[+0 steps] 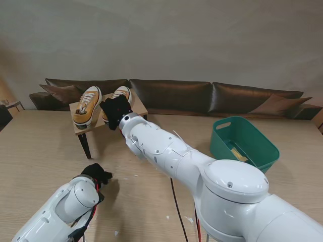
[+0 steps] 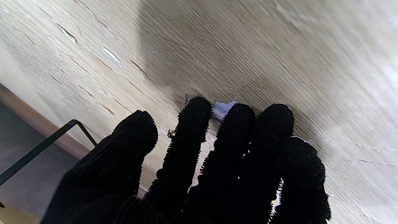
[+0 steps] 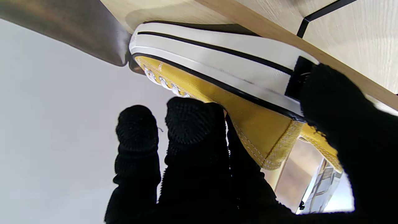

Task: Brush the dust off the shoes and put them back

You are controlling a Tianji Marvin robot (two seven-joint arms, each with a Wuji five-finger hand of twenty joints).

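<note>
Upper left of your stand view, right hand (image 1: 116,111) grips the right yellow shoe (image 1: 121,94) on the stool (image 1: 135,108); left hand (image 1: 96,174) rests spread-fingered, holding nothing.

Wooden table (image 1: 45,146) carries small stand (image 1: 86,128) and green basket (image 1: 243,143)

Soft even daylight, blurred streaky table (image 2: 279,62) close-up, dark shadow beneath robot hand (image 2: 217,161)
</note>
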